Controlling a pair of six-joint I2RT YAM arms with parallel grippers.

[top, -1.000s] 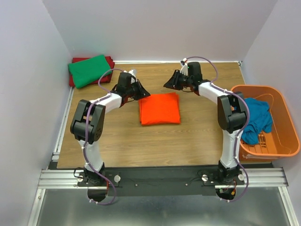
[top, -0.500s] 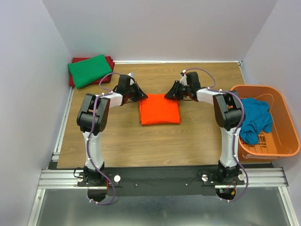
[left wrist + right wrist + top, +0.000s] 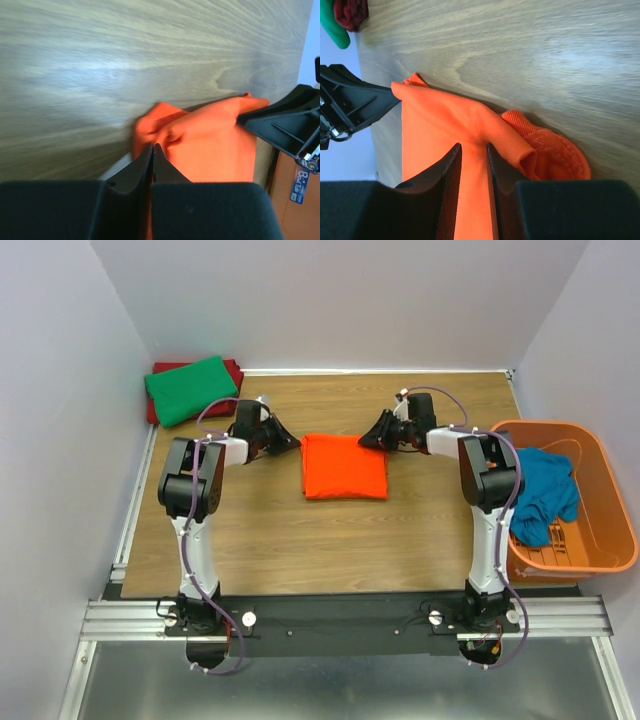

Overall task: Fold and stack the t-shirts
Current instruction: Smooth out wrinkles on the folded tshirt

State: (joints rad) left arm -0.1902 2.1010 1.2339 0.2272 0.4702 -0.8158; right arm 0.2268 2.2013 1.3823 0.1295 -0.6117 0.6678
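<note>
Markings: one small blue label (image 3: 299,179) hangs beside the opposing gripper in the left wrist view, its lettering too blurred to read. The folded orange t-shirt (image 3: 345,467) lies mid-table (image 3: 260,530). The left gripper (image 3: 290,440) is shut empty beside its far left corner. The right gripper (image 3: 372,438) rests on the cloth at the far right corner, its fingers (image 3: 451,165) nearly together.

The only lettering is white print on a small blue tag (image 3: 299,179) at the right edge of the left wrist view, too blurred to read.
</note>
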